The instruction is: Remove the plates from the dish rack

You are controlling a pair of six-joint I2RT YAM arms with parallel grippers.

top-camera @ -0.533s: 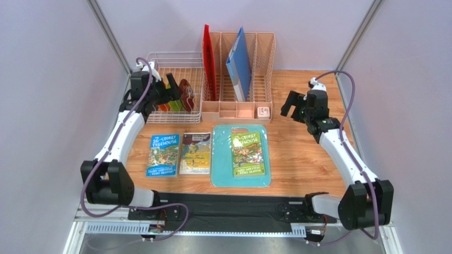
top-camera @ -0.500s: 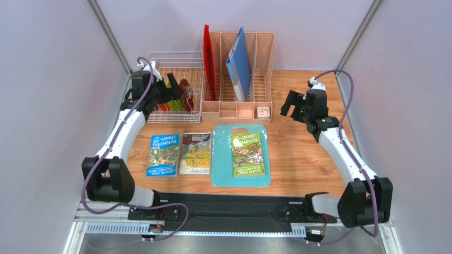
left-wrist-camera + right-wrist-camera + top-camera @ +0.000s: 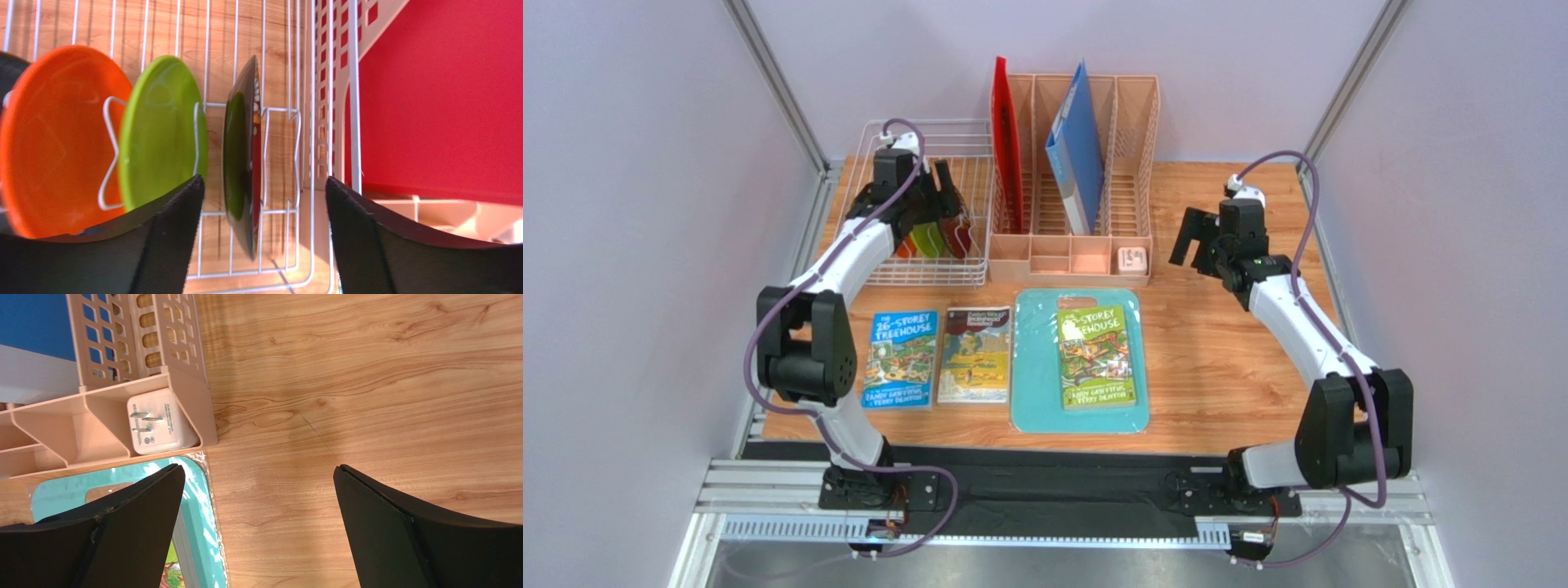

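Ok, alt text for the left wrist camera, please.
The left claw, open, straddles a dark red plate standing on edge in the wire dish rack. A lime green plate and an orange plate stand beside it; a red folder fills the right.

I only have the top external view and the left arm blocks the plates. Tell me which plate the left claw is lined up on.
Observer: The dark red patterned plate stands on edge between the fingers of the left claw, touching neither.
Operator: Name its neighbours.
Observer: The lime green plate comes next, then the orange plate, both on edge.
Operator: Report the right claw.
Observer: The right claw is open over bare table, beside a white plug adapter in the peach organizer's front tray.
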